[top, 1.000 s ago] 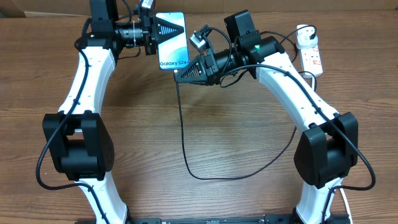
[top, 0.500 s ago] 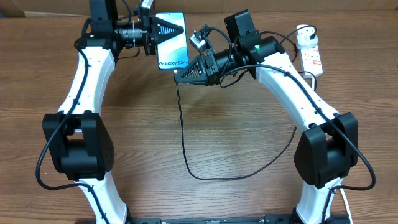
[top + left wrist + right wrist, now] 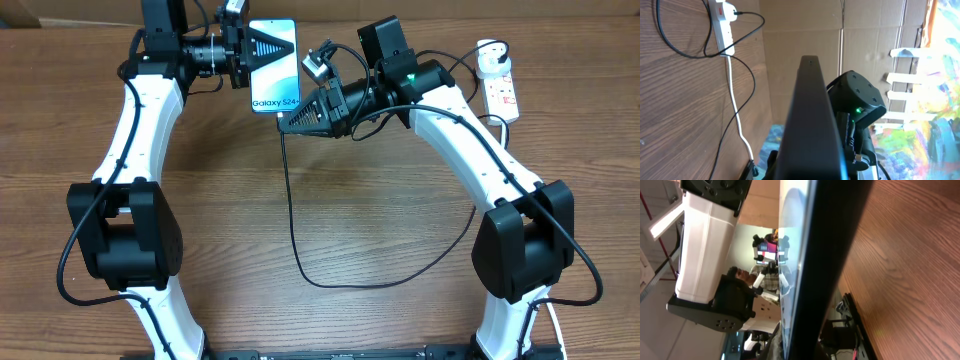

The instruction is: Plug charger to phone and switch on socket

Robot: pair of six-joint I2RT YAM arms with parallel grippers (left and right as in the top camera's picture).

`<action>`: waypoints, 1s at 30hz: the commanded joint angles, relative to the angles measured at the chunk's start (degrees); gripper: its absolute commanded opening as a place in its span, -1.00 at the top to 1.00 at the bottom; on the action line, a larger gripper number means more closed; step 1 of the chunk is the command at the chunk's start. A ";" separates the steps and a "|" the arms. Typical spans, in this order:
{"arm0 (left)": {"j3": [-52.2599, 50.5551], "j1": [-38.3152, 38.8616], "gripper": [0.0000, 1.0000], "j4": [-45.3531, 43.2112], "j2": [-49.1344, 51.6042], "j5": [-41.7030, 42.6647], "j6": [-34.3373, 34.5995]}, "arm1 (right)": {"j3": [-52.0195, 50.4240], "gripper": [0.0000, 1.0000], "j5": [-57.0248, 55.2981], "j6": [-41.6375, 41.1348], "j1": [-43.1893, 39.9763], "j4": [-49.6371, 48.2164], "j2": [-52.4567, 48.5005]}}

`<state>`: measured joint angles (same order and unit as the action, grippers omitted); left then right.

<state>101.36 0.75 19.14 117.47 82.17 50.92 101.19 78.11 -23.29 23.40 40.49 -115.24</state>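
My left gripper (image 3: 252, 45) is shut on the phone (image 3: 278, 70) and holds it up at the back of the table, with its "Galaxy S24+" screen facing the overhead camera. My right gripper (image 3: 285, 122) is at the phone's lower edge, shut on the connector end of the charger; the tip itself is hidden. The black charger cable (image 3: 296, 230) loops across the table to its white plug adapter (image 3: 489, 60), which sits in the socket (image 3: 505, 97) at the far right. The phone's dark edge fills the left wrist view (image 3: 810, 125) and the right wrist view (image 3: 832, 265).
The socket (image 3: 724, 22) and its white cord (image 3: 735, 100) also show in the left wrist view. The cable loop lies on the wooden table (image 3: 400, 200) between the two arm bases. A cardboard wall stands behind the table.
Both grippers and the phone have shifted slightly to the left. The right gripper stays at the phone's lower edge.
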 commanded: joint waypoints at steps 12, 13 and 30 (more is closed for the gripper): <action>-0.09 3.10 0.91 0.07 -0.52 -5.18 1.14 | 1.14 0.93 -2.43 -9.73 -0.55 -11.32 1.22; -0.09 3.10 0.91 -0.28 -0.52 -5.75 1.70 | 1.14 0.93 -2.67 -9.70 -0.55 -11.30 1.22; -0.09 3.08 0.92 -12.02 -0.52 -7.43 5.22 | 1.14 0.93 -3.41 -11.30 -0.76 -14.32 0.68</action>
<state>101.67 1.15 7.22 117.47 75.18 58.17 100.20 74.78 -33.87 22.37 28.75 -115.26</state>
